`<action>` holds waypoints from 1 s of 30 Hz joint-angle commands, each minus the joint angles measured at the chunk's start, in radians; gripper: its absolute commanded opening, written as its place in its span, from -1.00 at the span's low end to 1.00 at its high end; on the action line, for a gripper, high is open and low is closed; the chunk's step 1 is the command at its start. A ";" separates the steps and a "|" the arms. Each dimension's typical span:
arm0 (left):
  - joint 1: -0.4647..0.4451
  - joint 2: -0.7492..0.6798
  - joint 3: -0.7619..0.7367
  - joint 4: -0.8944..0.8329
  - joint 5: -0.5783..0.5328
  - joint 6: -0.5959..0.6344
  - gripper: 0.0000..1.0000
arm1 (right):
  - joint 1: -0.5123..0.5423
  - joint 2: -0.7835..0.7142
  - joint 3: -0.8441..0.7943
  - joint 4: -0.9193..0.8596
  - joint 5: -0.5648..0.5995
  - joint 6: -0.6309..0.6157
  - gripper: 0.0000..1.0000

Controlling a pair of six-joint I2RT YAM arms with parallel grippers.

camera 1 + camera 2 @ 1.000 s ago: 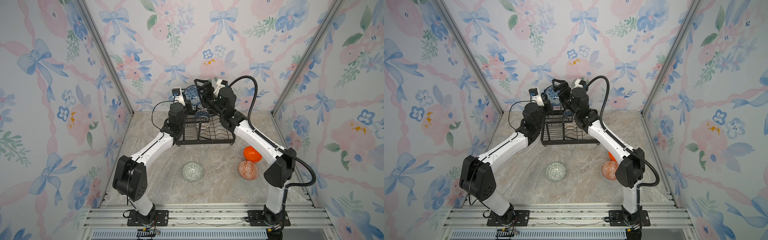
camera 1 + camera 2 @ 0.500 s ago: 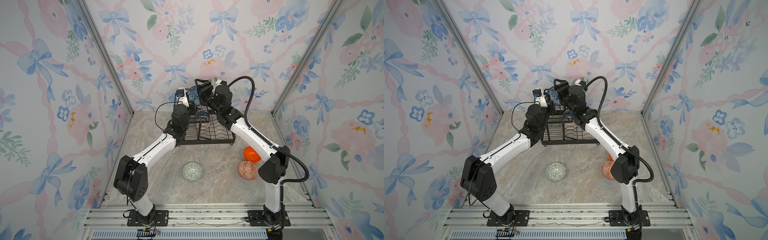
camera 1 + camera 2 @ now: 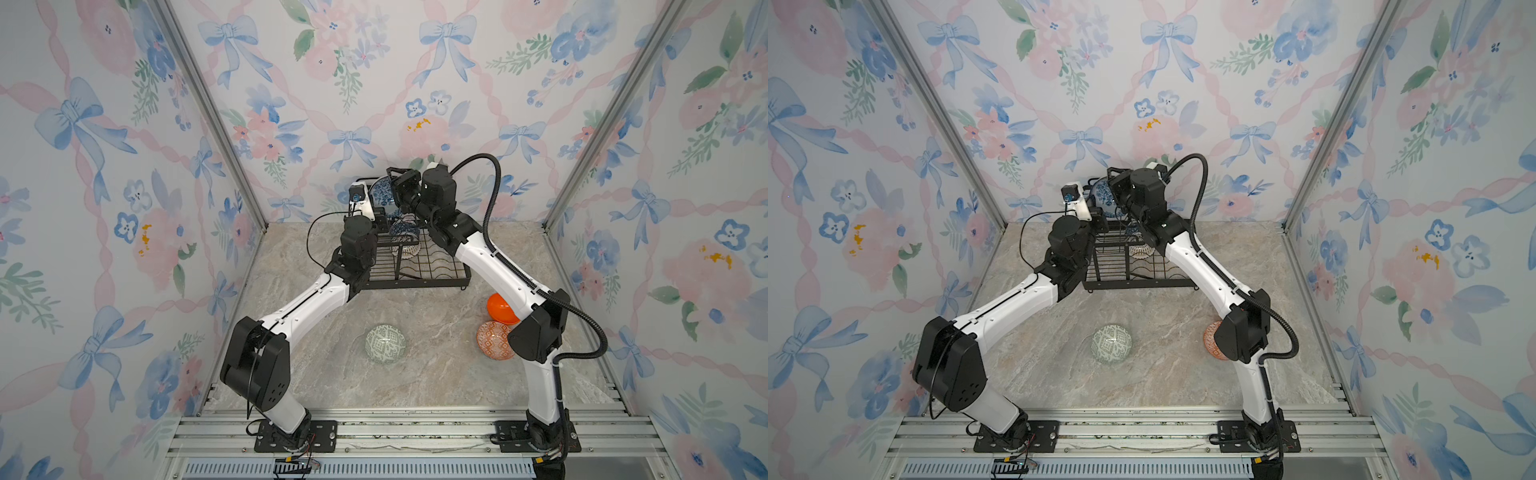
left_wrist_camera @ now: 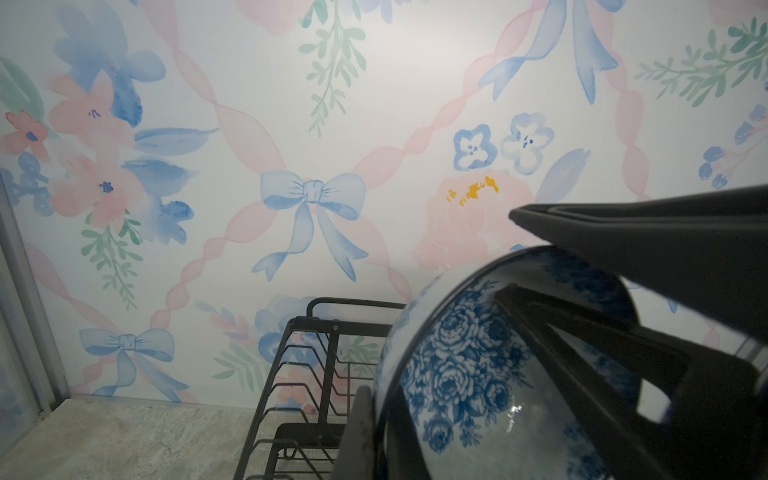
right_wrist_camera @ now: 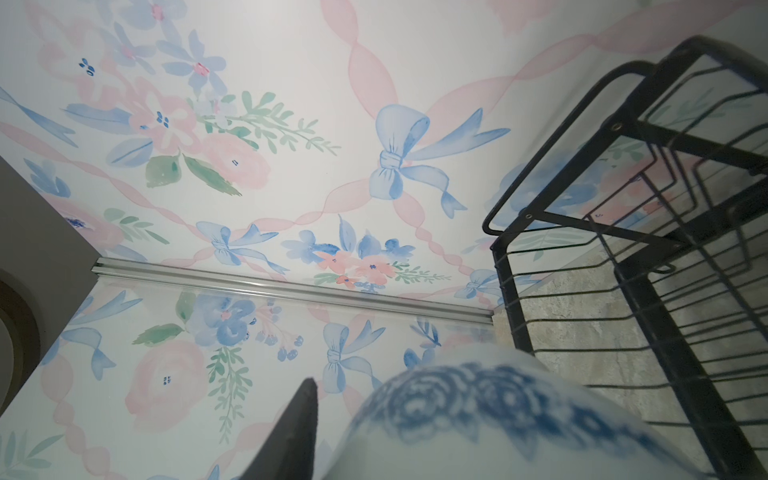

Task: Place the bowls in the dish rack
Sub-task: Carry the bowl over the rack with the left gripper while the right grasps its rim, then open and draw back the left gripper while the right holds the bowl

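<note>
Covering patterned orange bowl (image 3: 492, 341) partly: right arm (image 3: 539, 328).

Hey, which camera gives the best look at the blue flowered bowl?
The left wrist view: the blue flowered bowl is close and sharp, its rose pattern clear. The right wrist view shows only a blurred part of its outside. In both top views it is small and partly hidden.

Glossy glazed floral bowl (image 4: 457, 374); matt black wire dish rack (image 3: 415, 286); smooth marbled-stone tabletop (image 3: 415, 395).
</note>
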 commanded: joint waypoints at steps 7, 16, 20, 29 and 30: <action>-0.016 -0.058 -0.012 0.078 -0.038 0.010 -1.00 | -0.003 -0.016 0.025 0.003 0.020 -0.038 -0.57; -0.016 -0.067 -0.009 0.077 -0.017 0.001 -1.00 | -0.005 -0.067 -0.057 0.035 0.022 -0.064 -0.92; -0.025 -0.071 -0.005 0.076 -0.009 0.004 -0.86 | -0.006 -0.087 -0.097 0.048 0.024 -0.073 -1.00; -0.032 -0.085 -0.035 0.076 -0.029 0.008 -0.66 | -0.012 -0.105 -0.132 0.084 0.020 -0.061 -1.00; -0.032 -0.086 -0.037 0.074 -0.030 0.010 -0.65 | -0.014 -0.106 -0.135 0.086 0.020 -0.064 -1.00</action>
